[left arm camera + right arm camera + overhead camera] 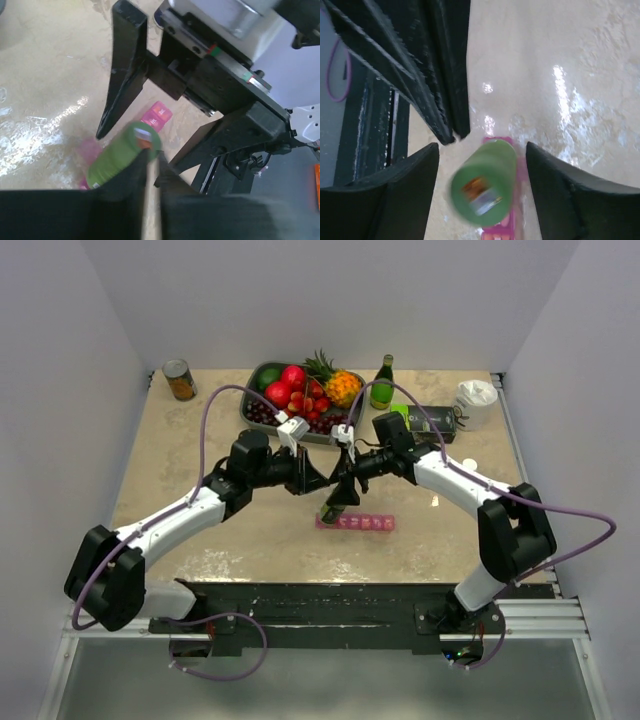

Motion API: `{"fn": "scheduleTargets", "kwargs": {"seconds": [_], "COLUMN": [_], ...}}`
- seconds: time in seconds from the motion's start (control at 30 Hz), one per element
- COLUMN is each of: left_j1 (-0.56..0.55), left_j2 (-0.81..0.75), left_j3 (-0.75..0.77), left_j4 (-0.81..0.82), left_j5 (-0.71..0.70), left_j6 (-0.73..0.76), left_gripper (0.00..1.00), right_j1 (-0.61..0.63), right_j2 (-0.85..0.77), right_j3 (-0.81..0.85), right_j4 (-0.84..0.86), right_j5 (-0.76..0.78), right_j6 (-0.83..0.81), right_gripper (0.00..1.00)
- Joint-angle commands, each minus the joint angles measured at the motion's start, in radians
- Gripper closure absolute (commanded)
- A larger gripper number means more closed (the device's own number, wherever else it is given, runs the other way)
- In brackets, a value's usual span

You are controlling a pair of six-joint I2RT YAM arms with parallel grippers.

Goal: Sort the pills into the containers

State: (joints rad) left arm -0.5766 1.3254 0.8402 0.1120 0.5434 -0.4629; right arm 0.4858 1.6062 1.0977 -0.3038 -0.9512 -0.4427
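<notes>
Our left gripper (150, 167) is nearly closed and isn't holding the green bottle (485, 185) above the pink organizer (358, 522) — the right gripper (481, 147) stands wide, so we centre it on the bottle's top before squeezing.

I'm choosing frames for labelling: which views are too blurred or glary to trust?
Top external: sharp, evenly lit, pink organizer clear. Left wrist: green bottle smeared, foreground out of focus. Right wrist: bottle blurred too, overlapping the organizer; bright glare streaks on the table.
</notes>
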Motion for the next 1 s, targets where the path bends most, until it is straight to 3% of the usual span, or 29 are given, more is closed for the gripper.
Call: {"fn": "scheduleTargets", "kwargs": {"seconds": [0.0,0.03,0.07,0.2,0.27,0.37,0.43,0.47,0.53,0.63,0.73,0.77,0.87,0.97], "left_j1": [-0.014,-0.014,-0.014,-0.011,-0.006,0.001,0.001,0.001,0.001,-0.008,-0.069,-0.121,-0.218,-0.270], "left_j2": [0.015,0.015,0.015,-0.017,-0.047,-0.064,-0.068,-0.068,-0.066,-0.086,-0.156,-0.176,-0.218,-0.158], "left_j3": [0.011,-0.004,-0.009,-0.013,-0.013,-0.018,-0.038,-0.044,-0.073,-0.114,-0.194,-0.219,-0.308,-0.337], "left_j4": [0.138,0.167,0.172,0.131,0.080,-0.001,-0.034,-0.044,-0.054,-0.038,0.024,0.046,0.136,0.199], "left_j5": [0.036,0.041,0.040,-0.012,-0.072,-0.126,-0.122,-0.122,-0.088,-0.022,-0.011,-0.013,0.015,0.041], "left_j6": [-0.069,-0.078,-0.088,-0.051,-0.007,0.074,0.118,0.147,0.187,0.282,0.455,0.586,0.847,1.074], "left_gripper": [1.00,1.00,1.00,0.99,0.92,0.70,0.66,0.60,0.58,0.46,0.33,0.26,0.18,0.14], "right_j1": [0.007,0.005,0.007,0.005,0.004,-0.006,-0.025,-0.033,-0.047,-0.088,-0.211,-0.236,-0.280,-0.291], "right_j2": [0.046,0.055,0.066,0.060,0.055,0.052,0.046,0.043,0.032,-0.006,-0.040,-0.043,-0.069,-0.074], "right_j3": [0.044,0.045,0.045,0.047,0.059,0.102,0.129,0.139,0.151,0.128,0.123,0.128,0.110,0.090], "right_j4": [0.100,0.106,0.111,0.108,0.062,-0.058,-0.178,-0.229,-0.384,-0.443,-0.440,-0.448,-0.445,-0.426], "right_j5": [-0.184,-0.199,-0.210,-0.218,-0.196,-0.155,-0.140,-0.115,-0.077,-0.030,-0.119,-0.126,-0.113,-0.115], "right_j6": [0.127,0.140,0.148,0.150,0.119,0.032,-0.073,-0.130,-0.321,-0.413,-0.393,-0.398,-0.418,-0.413], "right_gripper": [0.37,0.46,0.62,0.71,0.68,0.61,0.51,0.47,0.39,0.35,0.30,0.29,0.24,0.21]}}
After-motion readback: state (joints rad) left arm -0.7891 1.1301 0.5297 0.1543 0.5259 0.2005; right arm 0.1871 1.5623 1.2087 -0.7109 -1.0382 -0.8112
